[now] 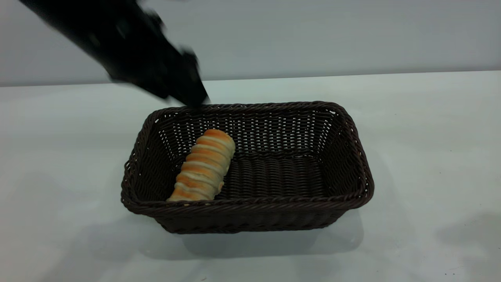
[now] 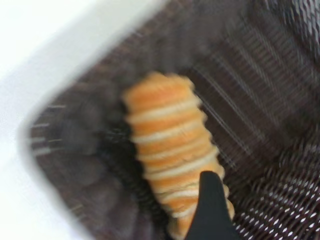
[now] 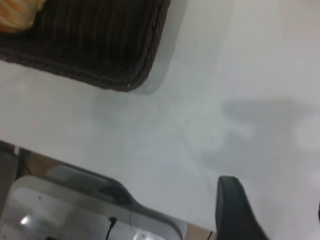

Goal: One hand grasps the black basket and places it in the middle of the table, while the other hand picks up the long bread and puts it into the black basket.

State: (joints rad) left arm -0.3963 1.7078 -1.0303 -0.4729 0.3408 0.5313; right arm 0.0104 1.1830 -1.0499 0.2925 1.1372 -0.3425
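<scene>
Lying below left gripper point(image 1: 191, 96): long bread point(image 1: 204, 166)

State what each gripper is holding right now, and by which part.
Nothing is held. The long bread lies free in the black basket; the left gripper hovers above the basket's rear rim. The right gripper is over bare table.

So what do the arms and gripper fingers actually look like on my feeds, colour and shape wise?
The left arm is a bulky matte black body narrowing toward its gripper, motion-blurred, with no markings or cables visible. In its wrist view one black finger shows, smooth with a rounded tip. The right gripper's finger is likewise dark, smooth and round-tipped. The right arm itself is not in the exterior view.
</scene>
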